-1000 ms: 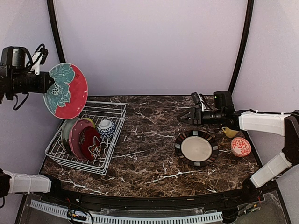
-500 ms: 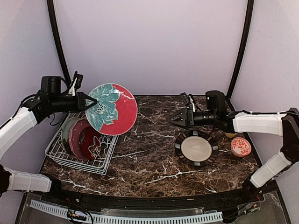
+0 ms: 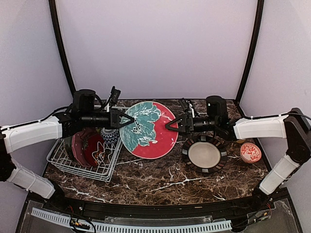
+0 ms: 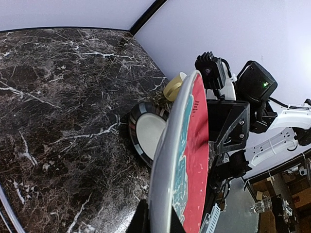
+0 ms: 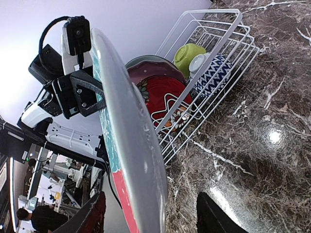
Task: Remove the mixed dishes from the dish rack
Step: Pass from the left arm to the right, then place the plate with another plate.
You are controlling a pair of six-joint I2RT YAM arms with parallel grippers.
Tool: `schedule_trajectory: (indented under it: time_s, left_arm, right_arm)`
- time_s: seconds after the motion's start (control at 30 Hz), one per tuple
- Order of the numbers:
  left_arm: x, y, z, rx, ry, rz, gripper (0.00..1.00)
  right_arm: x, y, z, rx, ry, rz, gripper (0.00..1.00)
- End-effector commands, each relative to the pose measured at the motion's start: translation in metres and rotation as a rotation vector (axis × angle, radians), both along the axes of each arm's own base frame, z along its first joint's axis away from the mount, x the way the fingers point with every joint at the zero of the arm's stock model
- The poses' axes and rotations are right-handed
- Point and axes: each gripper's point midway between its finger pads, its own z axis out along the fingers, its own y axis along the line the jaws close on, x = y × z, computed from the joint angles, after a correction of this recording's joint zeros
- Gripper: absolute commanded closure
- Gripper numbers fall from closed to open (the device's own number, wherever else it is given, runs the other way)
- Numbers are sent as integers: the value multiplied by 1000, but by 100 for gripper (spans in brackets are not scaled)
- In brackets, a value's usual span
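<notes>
1. Red-teal plate (image 3: 148, 130): held tilted above the bench (image 3: 160, 177), between the dish rack (image 3: 57, 160) and a black-rimmed plate (image 3: 204, 153); both wrist views cut off its lower rim.
2. Left fingers (image 3: 128, 121): clamped on the plate's left rim; the contact sits at the frame edge in the left wrist view and is hard to make out.
3. Right fingers (image 3: 170, 126): parted, straddling the opposite rim; only the right wrist view shows the gap on each side.
4. Lime-green bowl (image 5: 187, 52) and blue-white bowl (image 5: 214, 73): in the rack; the top view hides the former.
5. Pale yellow mug (image 4: 173, 87): seen only from the left wrist, beside the black-rimmed plate.
</notes>
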Motion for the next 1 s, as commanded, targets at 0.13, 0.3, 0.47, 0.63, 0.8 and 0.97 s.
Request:
schedule_trajectory:
  time_s: [0.13,0.3,0.47,0.63,0.8,0.97]
  left_arm:
    - [-3,-22,59,-158,-149,-57,99]
    - [-3,-24,59,-148,-140,-67,93]
    - [0,-19,51,-77,-129,-42,50]
    - [1,-9,50,5,-153,-12,17]
    - [6,3,50,81,-190,42,14]
    - [12,15,50,129,-214,104,14]
  right_arm:
    - [1,-2,6,34,-4,-20,70]
    - [2,-8,7,48,-1,-28,100]
    - [13,-33,11,82,6,-99,100]
    - [21,-71,1,72,30,-170,100]
    - [23,-116,-27,-61,56,-294,100]
    - [24,-162,-50,-233,49,-443,100]
